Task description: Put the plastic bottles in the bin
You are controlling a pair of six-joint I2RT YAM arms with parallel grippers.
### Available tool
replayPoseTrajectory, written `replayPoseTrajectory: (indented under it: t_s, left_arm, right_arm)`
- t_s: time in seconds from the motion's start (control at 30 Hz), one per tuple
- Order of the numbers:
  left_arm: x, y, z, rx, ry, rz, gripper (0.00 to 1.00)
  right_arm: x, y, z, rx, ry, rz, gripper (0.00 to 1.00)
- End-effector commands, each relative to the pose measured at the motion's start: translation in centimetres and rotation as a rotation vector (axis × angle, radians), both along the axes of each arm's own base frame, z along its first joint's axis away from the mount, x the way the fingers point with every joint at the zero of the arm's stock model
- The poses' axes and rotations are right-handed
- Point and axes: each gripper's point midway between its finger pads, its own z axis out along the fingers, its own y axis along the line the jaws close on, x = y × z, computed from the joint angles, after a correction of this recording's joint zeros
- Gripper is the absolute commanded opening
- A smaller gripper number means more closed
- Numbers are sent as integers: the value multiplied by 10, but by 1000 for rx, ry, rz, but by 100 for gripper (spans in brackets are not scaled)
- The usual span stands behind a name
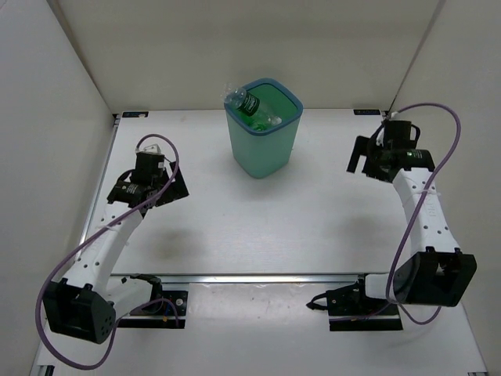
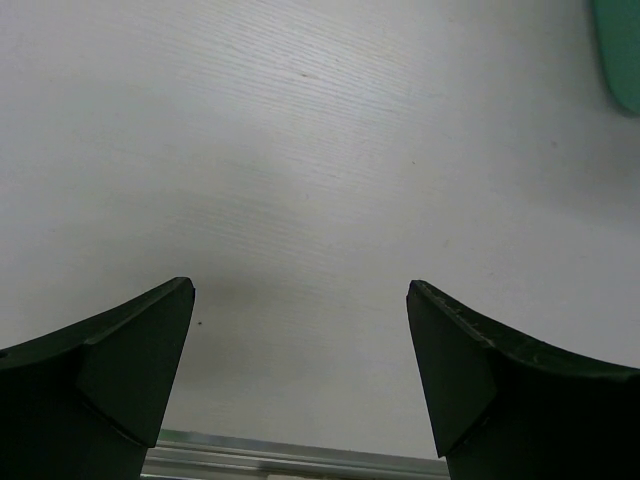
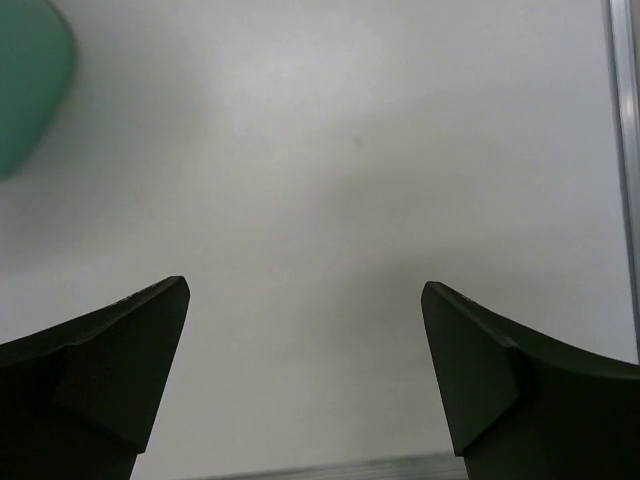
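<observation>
The teal-green bin [image 1: 262, 149] stands at the back middle of the table. Clear bottles with a green label [image 1: 252, 104] lie in its mouth, one neck poking over the left rim. A blurred edge of the bin shows at the top right of the left wrist view [image 2: 620, 50] and at the top left of the right wrist view [image 3: 30, 80]. My left gripper [image 1: 168, 188] is open and empty over bare table at the left [image 2: 300, 300]. My right gripper [image 1: 362, 160] is open and empty over bare table at the right [image 3: 305, 300].
White walls close in the table at the back and sides. A metal rail [image 1: 258, 276] runs along the near edge by the arm bases. Purple cables loop off both arms.
</observation>
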Motion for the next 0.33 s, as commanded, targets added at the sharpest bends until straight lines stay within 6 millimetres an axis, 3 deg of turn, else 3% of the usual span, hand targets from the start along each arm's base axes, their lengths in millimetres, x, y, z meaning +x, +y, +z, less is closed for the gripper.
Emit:
replayPoseTrajectory:
  t_s: [0.0, 0.17, 0.3]
  left_arm:
    - [5, 19, 16, 48, -13, 94, 98]
    - [10, 32, 36, 71, -47, 137, 98]
    - [10, 37, 43, 81, -73, 152, 99]
  right_arm:
    - [-36, -6, 7, -28, 12, -37, 100]
    - [-55, -22, -2, -18, -4, -109, 99]
    - [-58, -21, -11, -9, 21, -110, 99]
